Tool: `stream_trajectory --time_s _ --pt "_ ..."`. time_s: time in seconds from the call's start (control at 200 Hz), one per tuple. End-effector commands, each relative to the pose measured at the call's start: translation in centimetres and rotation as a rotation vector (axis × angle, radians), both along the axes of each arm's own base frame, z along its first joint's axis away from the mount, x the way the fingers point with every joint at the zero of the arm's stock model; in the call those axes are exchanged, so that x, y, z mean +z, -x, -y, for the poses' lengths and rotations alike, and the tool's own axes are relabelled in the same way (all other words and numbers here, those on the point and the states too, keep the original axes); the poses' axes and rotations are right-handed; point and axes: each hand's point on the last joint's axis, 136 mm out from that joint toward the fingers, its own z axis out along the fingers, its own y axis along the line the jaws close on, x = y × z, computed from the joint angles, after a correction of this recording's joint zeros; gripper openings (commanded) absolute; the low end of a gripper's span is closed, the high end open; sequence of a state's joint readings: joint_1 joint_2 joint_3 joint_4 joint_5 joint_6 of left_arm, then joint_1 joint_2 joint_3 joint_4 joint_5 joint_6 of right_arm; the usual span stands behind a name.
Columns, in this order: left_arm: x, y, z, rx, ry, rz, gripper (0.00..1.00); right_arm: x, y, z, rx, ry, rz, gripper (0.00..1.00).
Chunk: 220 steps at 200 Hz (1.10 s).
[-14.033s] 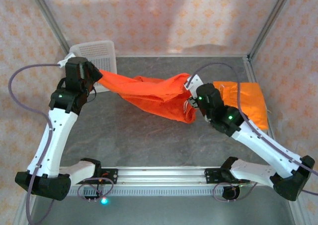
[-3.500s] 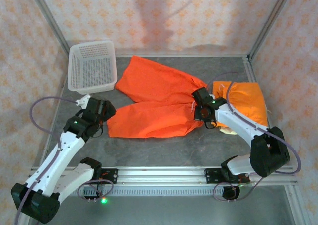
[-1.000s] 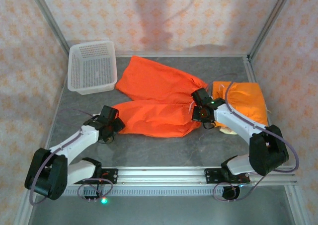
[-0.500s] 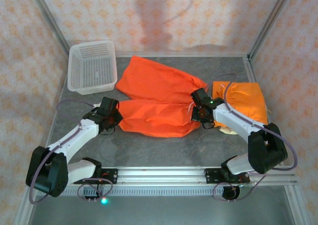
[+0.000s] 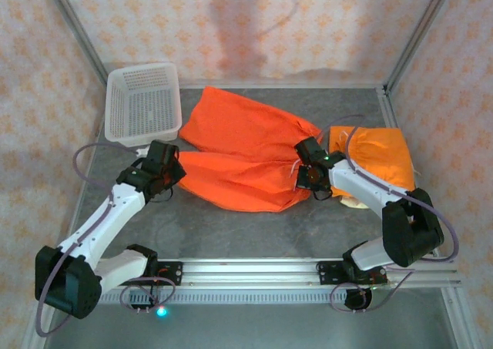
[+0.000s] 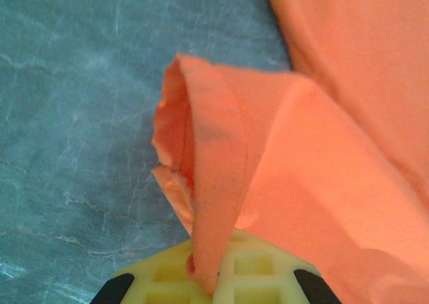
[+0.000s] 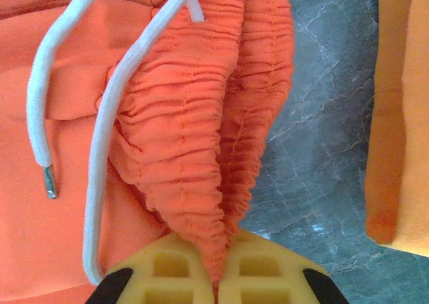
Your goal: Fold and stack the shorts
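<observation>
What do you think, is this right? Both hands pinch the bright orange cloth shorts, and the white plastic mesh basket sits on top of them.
The white plastic mesh basket sits on the grey table beside the bright orange cloth shorts, not on top, as the top external view shows. The left hand and right hand pinch them.

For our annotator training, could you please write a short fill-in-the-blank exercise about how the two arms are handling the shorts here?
1. The left fingers are shut on a leg hem of the spread-out ___ shorts.
2. The right fingers clamp those shorts by the gathered ___.
3. The white mesh basket sits toward the far ___ corner of the table.
Missing words: orange; waistband; left.
</observation>
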<state>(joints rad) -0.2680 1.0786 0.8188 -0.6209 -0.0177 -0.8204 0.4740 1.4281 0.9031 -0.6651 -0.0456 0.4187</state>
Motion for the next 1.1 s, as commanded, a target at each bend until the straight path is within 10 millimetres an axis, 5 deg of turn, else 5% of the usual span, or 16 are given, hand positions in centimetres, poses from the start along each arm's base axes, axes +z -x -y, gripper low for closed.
stream_trajectory --time_s 0.0,0.22,0.595,0.871,0.971,1.096 --pt "2.5 0.5 -1.9 0.013 -0.110 -0.001 0.00 0.8 -0.6 0.2 -0.021 0.000 0.026 0.00" --pt "3.8 -0.4 -2.5 0.012 -0.170 0.000 0.00 0.8 -0.3 0.3 -0.021 0.000 0.024 0.00" --pt "1.5 -5.3 -1.6 -0.020 -0.237 -0.070 0.00 0.9 -0.2 0.6 -0.025 0.007 0.034 0.00" --pt "-2.3 -9.9 0.9 -0.056 -0.168 -0.081 0.00 0.6 -0.2 0.4 -0.025 -0.001 0.023 0.00" --pt "-2.1 -10.7 1.4 -0.065 -0.148 -0.048 0.07 0.4 -0.2 0.4 -0.028 -0.005 0.024 0.00" --pt "-0.3 -10.8 1.5 -0.065 -0.123 0.040 0.32 0.2 -0.3 0.3 -0.024 -0.002 0.019 0.00"
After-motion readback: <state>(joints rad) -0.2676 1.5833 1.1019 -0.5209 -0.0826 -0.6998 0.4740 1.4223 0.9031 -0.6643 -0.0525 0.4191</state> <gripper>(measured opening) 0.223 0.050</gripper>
